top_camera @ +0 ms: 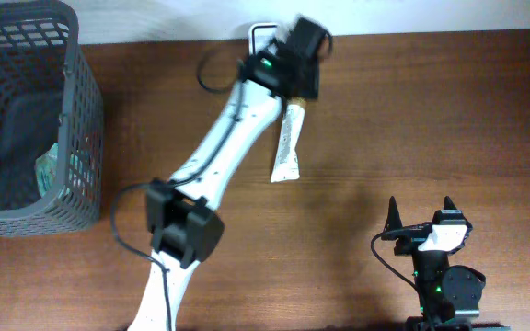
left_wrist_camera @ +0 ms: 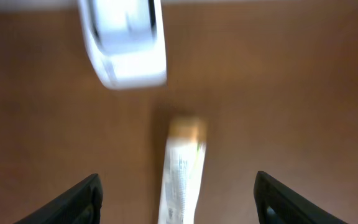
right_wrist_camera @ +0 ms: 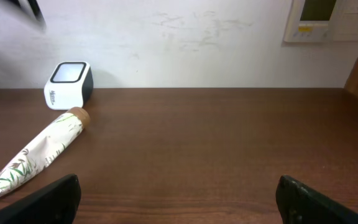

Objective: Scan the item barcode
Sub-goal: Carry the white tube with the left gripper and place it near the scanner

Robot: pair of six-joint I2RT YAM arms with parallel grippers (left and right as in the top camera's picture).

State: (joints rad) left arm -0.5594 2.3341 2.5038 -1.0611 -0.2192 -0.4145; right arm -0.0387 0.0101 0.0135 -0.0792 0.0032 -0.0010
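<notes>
Right now: the task is looking part-way through at best; nothing in view is showing that a barcode has been read.
Item: a printed squeeze tube (top_camera: 288, 147) with a brown cap is lying flat on the wooden table (top_camera: 449, 110), nothing gripping it, cap end pointing toward the scanner.
Scanner: a small white barcode scanner (right_wrist_camera: 69, 84) with a dark window on top is sitting at the far edge of the table, near the tube's cap but apart from it.
Left gripper (top_camera: 304, 41): it is hovering over the tube's cap end and the scanner, and its fingers (left_wrist_camera: 82, 200) are standing wide apart with the tube on the table below between them, untouched; this wrist view is blurred.
Right gripper (top_camera: 421, 207): it is resting at the near right, well apart from the tube, fingers (right_wrist_camera: 48, 199) spread wide and holding nothing.
Basket: a dark mesh basket (top_camera: 81, 101) is sitting at the left with something pale green inside.
Remaining, as a judgement: gripping the tube and presenting its barcode to the scanner window; which face is carrying the barcode cannot be told.
</notes>
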